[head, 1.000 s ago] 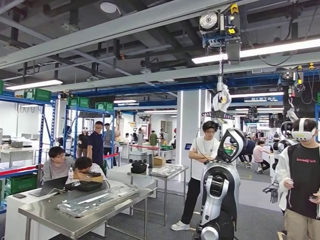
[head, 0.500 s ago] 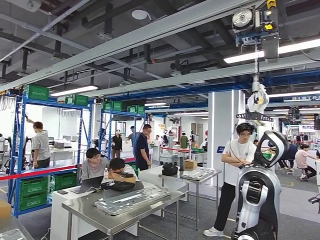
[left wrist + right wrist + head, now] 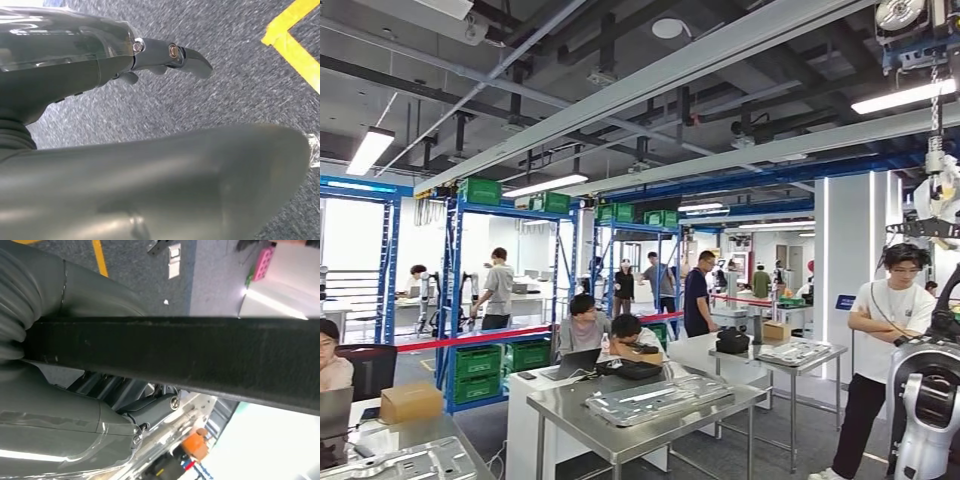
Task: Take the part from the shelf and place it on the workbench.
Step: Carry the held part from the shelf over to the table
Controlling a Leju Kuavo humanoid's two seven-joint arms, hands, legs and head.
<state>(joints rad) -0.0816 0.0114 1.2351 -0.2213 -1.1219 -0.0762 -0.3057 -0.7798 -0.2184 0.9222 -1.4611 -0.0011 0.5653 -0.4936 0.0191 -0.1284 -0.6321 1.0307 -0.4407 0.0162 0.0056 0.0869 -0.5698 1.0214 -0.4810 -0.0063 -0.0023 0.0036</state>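
My left hand [image 3: 75, 55] hangs over the carpeted floor [image 3: 234, 85]. Its fingers [image 3: 188, 56] are stretched out and apart, with nothing in them.

The right wrist view is harder to read. A black bar [image 3: 188, 355] crosses it close to the lens. The bar runs out of the right hand [image 3: 75, 425], and I take it to be the part [image 3: 177, 427]. I cannot tell whether the fingers are clamped on it or only resting against it.

The head view looks out across the hall. A steel counter [image 3: 584, 425] stands ahead with a metal panel [image 3: 660, 398] lying flat on it, and blue shelves [image 3: 456, 300] stand farther back on the left.

If the part is in my right hand, as I think, the pick from the shelf is done. What remains is to close on the counter, bring the arm over its top and set the part down. The counter is some way off, so I would put the task at about halfway.
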